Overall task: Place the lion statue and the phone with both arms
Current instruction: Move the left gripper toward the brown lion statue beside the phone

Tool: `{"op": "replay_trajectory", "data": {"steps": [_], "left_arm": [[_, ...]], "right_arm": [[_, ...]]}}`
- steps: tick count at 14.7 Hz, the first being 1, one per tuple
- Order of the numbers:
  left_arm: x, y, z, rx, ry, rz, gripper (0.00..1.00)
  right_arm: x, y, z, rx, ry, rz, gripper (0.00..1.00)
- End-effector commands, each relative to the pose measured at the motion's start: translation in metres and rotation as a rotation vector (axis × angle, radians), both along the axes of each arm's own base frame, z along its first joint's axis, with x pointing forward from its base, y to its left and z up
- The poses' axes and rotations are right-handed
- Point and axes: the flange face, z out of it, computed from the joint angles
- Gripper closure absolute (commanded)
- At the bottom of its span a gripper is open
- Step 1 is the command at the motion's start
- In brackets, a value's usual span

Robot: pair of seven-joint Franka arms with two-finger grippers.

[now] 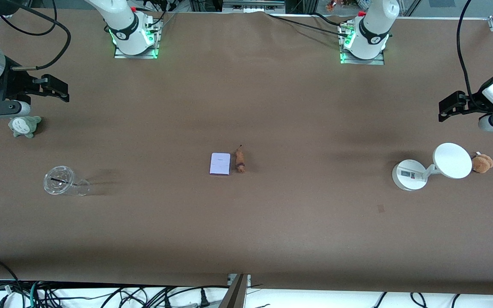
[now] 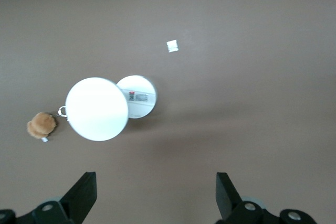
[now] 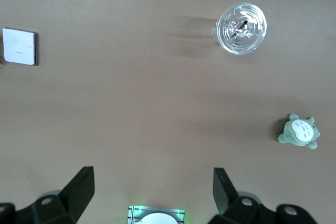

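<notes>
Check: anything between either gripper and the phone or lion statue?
Nothing visible. The phone and lion statue lie side by side mid-table with bare table around them. The open left gripper is above the white stand; the open right gripper is above the grey plush.

Table (image 1: 272,107) has matt brown cloth-like cover. Cup (image 1: 60,181) is clear glossy plastic; stand (image 1: 413,173) smooth white plastic. Both plush toys (image 1: 482,163) look fuzzy, phone (image 1: 220,164) smooth, pale.
</notes>
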Motion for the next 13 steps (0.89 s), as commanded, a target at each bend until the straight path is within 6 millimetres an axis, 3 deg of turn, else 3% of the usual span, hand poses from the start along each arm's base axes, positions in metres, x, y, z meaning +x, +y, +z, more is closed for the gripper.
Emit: {"op": "replay_trajectory", "data": {"steps": [1, 7, 9, 10, 13], "left_arm": [[0.010, -0.021, 0.002, -0.060, -0.024, -0.032, 0.00], [0.016, -0.027, -0.013, -0.118, -0.001, -0.031, 0.00], [0.034, -0.042, -0.060, -0.089, 0.072, -0.048, 0.00], [0.041, -0.039, -0.080, -0.099, 0.105, -0.044, 0.00], [0.042, -0.043, -0.083, -0.100, 0.110, -0.053, 0.00]], "right_arm": [[0.002, 0.000, 0.005, 0.003, -0.004, -0.003, 0.00], [0.002, 0.000, 0.006, 0.003, -0.006, -0.003, 0.00], [0.002, -0.001, 0.005, 0.003, -0.004, -0.005, 0.00], [0.002, -0.001, 0.005, 0.003, -0.004, -0.005, 0.00], [0.003, 0.000, 0.005, 0.003, -0.006, -0.003, 0.00]]}}
